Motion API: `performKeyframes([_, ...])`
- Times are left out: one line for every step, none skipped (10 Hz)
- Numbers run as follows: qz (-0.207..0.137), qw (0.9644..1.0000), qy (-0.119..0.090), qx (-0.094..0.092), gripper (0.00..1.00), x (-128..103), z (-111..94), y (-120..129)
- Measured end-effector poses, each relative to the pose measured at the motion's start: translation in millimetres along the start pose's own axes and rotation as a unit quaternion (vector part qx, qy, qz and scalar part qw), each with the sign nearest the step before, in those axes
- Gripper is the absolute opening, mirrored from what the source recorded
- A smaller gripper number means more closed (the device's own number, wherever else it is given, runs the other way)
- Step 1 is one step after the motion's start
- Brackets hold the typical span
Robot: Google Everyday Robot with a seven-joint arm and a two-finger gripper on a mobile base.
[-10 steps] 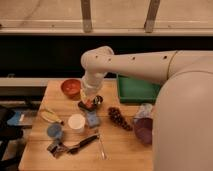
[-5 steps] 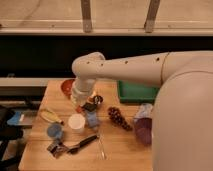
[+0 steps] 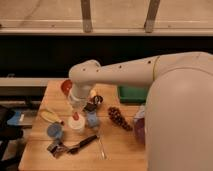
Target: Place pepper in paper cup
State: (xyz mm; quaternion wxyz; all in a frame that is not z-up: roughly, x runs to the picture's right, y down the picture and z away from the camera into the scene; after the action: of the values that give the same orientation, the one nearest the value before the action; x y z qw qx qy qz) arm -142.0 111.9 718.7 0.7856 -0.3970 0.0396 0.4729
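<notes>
My gripper (image 3: 75, 109) hangs from the white wrist at the left middle of the wooden table. It is shut on the small red pepper (image 3: 75, 116), which sticks out below it. The pepper is just above the rim of the white paper cup (image 3: 76, 126), which stands upright directly under the gripper. The arm hides the far part of the cup.
A blue cup (image 3: 54, 131) stands left of the paper cup, with a small blue object (image 3: 92, 119) on its right. Dark grapes (image 3: 119, 119), a red bowl (image 3: 65, 86), a yellow fruit (image 3: 49, 116), dark utensils (image 3: 80, 145) and a green tray (image 3: 132, 94) are around.
The arm has swung left and toward the table's front, carrying the pepper from near the red bowl to just over the paper cup.
</notes>
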Motion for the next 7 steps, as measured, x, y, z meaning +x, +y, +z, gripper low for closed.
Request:
performKeyframes([0.004, 1.0000, 0.007, -0.003, 0.00, 2, 10, 0])
performKeyframes([0.008, 0.9999, 0.011, -0.004, 0.00, 3, 14, -1])
performKeyframes([0.012, 0.9998, 0.013, -0.005, 0.00, 5, 17, -3])
performKeyframes([0.015, 0.9998, 0.015, -0.006, 0.00, 5, 19, -4])
performKeyframes([0.019, 0.9997, 0.018, -0.006, 0.00, 6, 23, -5])
performKeyframes([0.021, 0.9995, 0.020, -0.008, 0.00, 5, 26, -5])
performKeyframes([0.024, 0.9994, 0.022, -0.009, 0.00, 6, 28, -6])
